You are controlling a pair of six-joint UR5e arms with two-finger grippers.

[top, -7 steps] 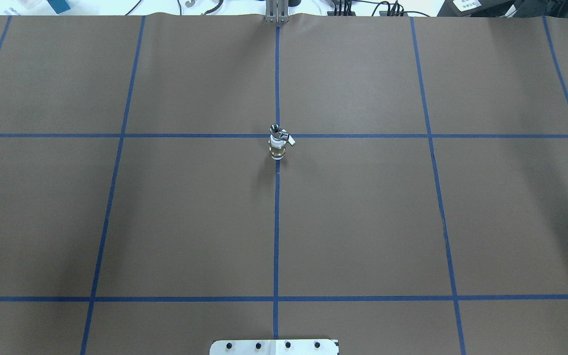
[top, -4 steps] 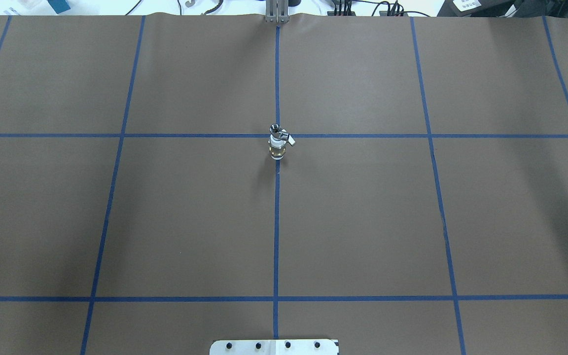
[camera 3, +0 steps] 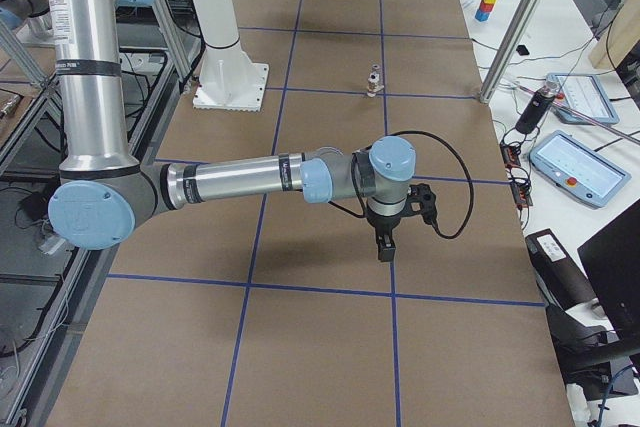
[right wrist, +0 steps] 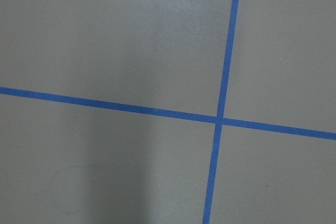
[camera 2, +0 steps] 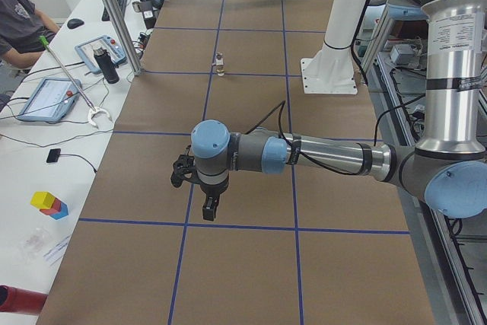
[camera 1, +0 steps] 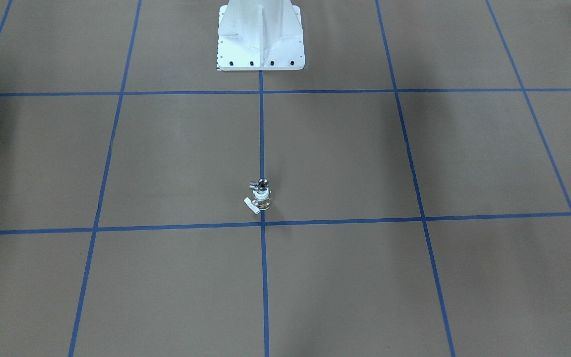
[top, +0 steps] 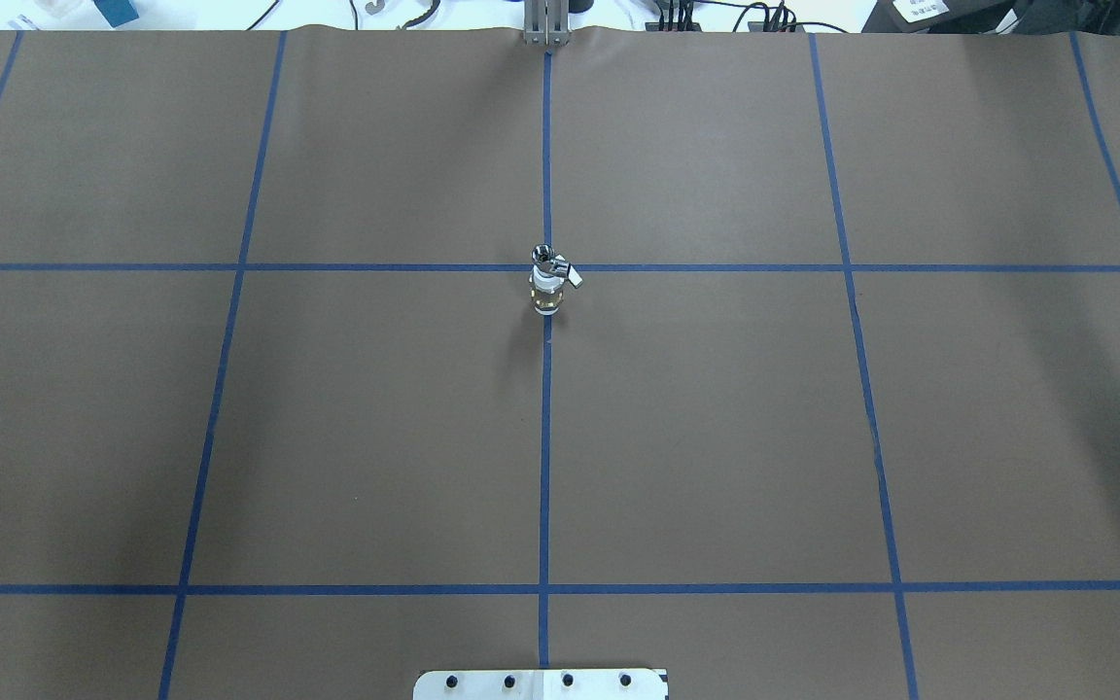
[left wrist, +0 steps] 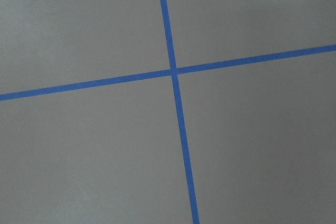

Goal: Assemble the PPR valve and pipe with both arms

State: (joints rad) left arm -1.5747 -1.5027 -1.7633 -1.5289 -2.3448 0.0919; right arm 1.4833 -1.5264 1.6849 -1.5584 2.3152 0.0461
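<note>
The silver pipe (top: 542, 256) sits on top of the white and brass PPR valve (top: 546, 294), which stands upright near the table's centre, lever handle sticking out sideways. The stack also shows in the front-facing view: pipe (camera 1: 262, 184), valve (camera 1: 262, 200). Neither gripper touches it. My left gripper (camera 2: 209, 207) hangs over the table far from the stack, seen only in the left side view. My right gripper (camera 3: 385, 246) hangs likewise in the right side view. I cannot tell whether either is open or shut. Both wrist views show only brown paper and blue tape.
The white robot base plate (camera 1: 260, 54) stands at the table's robot side. Blue tape lines grid the brown table cover (top: 716, 437). An aluminium post (camera 2: 114, 13) and tablets (camera 2: 46, 97) stand along the operators' side, where a person sits.
</note>
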